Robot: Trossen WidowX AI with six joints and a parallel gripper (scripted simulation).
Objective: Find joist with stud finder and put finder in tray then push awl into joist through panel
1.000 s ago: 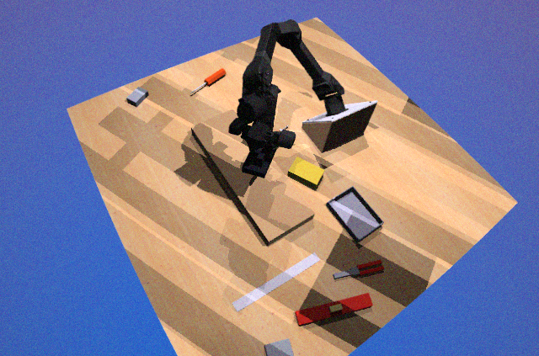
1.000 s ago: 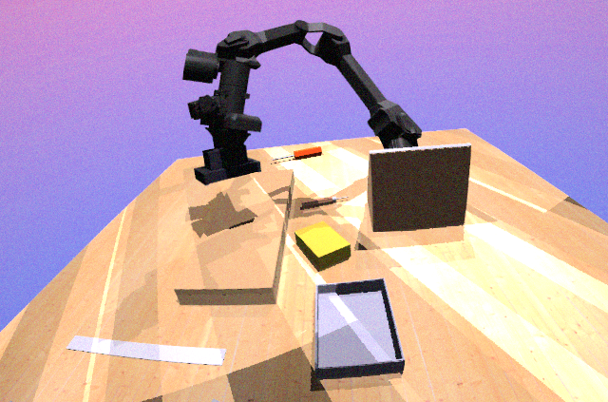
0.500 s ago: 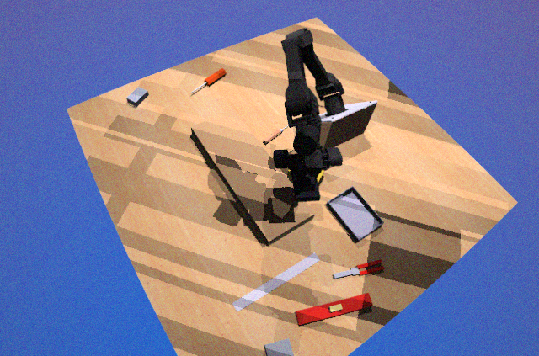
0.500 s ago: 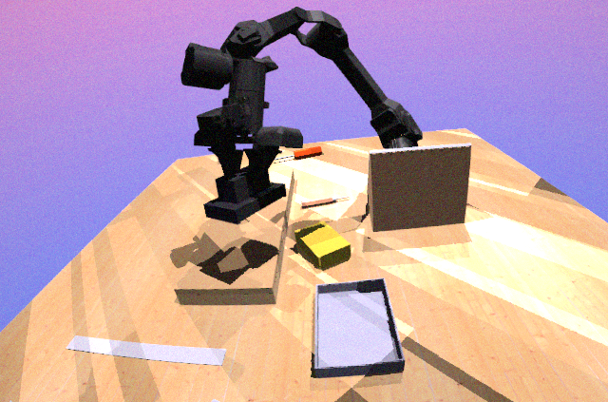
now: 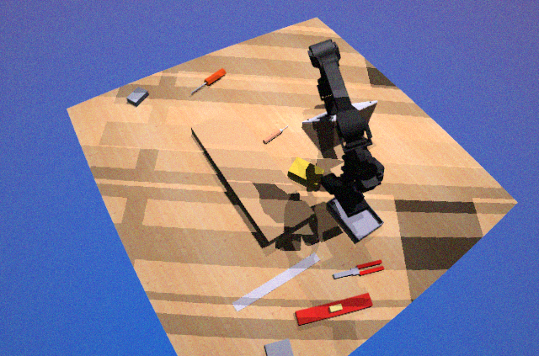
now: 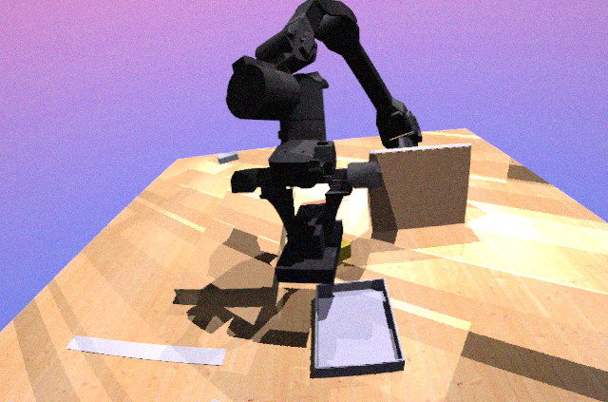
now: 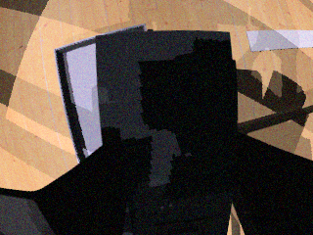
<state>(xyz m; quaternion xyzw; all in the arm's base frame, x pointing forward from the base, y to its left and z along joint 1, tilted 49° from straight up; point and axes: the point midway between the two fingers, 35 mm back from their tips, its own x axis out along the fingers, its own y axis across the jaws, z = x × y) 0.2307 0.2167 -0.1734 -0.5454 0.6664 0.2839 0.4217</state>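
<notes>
My gripper point(image 5: 348, 200) point(image 6: 307, 245) point(image 7: 171, 136) is shut on the stud finder point(image 5: 349, 206) point(image 6: 305, 271) point(image 7: 190, 78), a dark flat block. It holds it just above the table at the far end of the grey tray point(image 5: 370, 226) point(image 6: 354, 367) point(image 7: 80, 85), partly over the tray's edge. The floor panel point(image 5: 235, 150) is a thin wooden slab lying to the left. The awl point(image 5: 274, 135), with a pink handle, lies on the table to the right of the panel.
A yellow block point(image 5: 300, 167) lies beside the gripper. An orange screwdriver point(image 5: 213, 77) and a grey block point(image 5: 137, 95) lie far off. A grey ruler strip point(image 5: 276, 282) point(image 6: 147, 351), red pliers point(image 5: 361, 272) and a red level point(image 5: 333, 308) lie in front. An upright board point(image 6: 422, 186) stands by the arm's base.
</notes>
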